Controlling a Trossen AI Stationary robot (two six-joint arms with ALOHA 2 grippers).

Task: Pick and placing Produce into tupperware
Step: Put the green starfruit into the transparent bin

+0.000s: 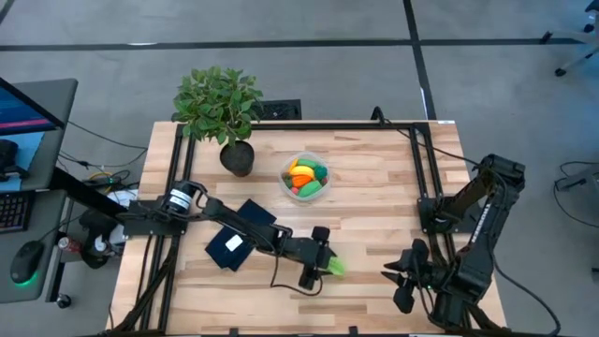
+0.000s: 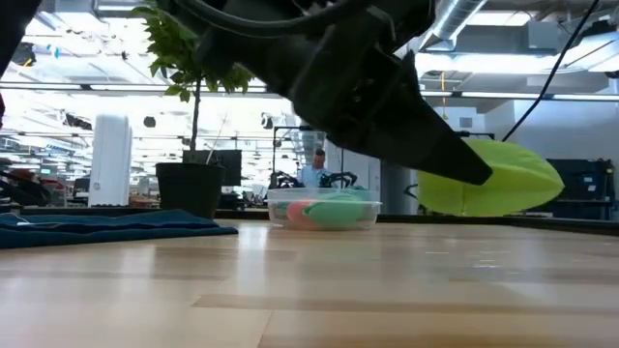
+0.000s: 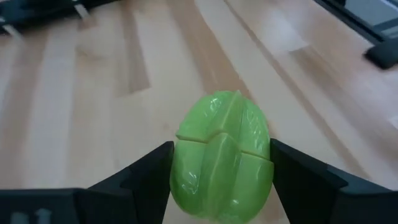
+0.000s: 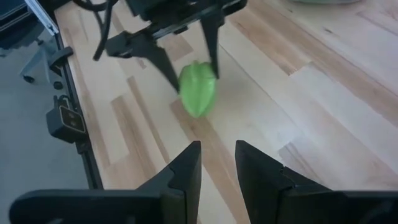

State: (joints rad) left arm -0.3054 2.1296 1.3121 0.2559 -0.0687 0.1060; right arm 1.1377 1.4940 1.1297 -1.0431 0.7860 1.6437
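A green oblong toy piece (image 3: 222, 162) sits between the fingers of my left gripper (image 1: 323, 265), which is shut on it near the table's near edge, right of centre. The low view shows the piece (image 2: 493, 179) off the wood. The round clear tupperware (image 1: 306, 178) stands on the table's far half beside the plant pot, holding orange, yellow, green and red produce. My right gripper (image 4: 217, 148) waits by the near right corner, narrowly open, pointing at the green piece (image 4: 198, 93) and touching nothing. My left gripper pinches the green piece across its width, one finger (image 3: 149, 177) on each long side (image 3: 183, 168). The fingers come slanting down from the table's left. The piece is lifted clear of the table, one end sticking out beyond the fingertips.
A leafy potted plant (image 1: 220, 103) stands at the far left of the table. A dark flat rectangle with a white label (image 1: 239, 239) lies under the left arm. Black frame rails (image 1: 426, 168) run along the table's sides. Bare wood lies between the gripper and the tupperware.
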